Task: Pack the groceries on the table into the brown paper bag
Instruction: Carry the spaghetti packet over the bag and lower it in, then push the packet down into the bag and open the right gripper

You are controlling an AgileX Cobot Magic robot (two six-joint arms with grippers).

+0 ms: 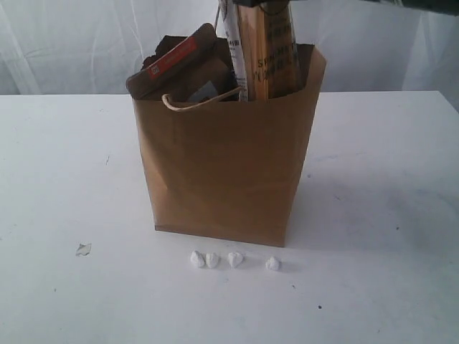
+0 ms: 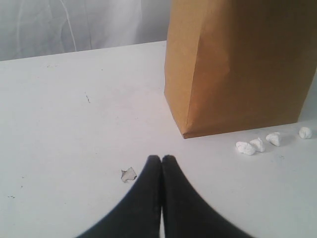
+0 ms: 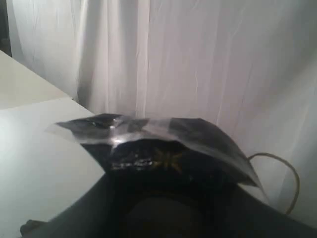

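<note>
Above the brown paper bag (image 1: 222, 172), the right gripper (image 3: 168, 183) clamps the spaghetti packet (image 1: 267, 57), which we judge light but brittle, by its crimped end; left gripper (image 2: 162, 158) closed, empty.

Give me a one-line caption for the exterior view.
Brown paper bag on white table, spaghetti packet upright in its mouth beside a brown pouch, four white crumbs in front.

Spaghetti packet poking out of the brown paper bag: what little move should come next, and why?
Probably lower the packet further into the bag, then open the right tool and let go. The tall spaghetti packet stands upright inside the tall brown kraft paper bag, its top pinched in that tool; how deep it reaches is hidden.
</note>
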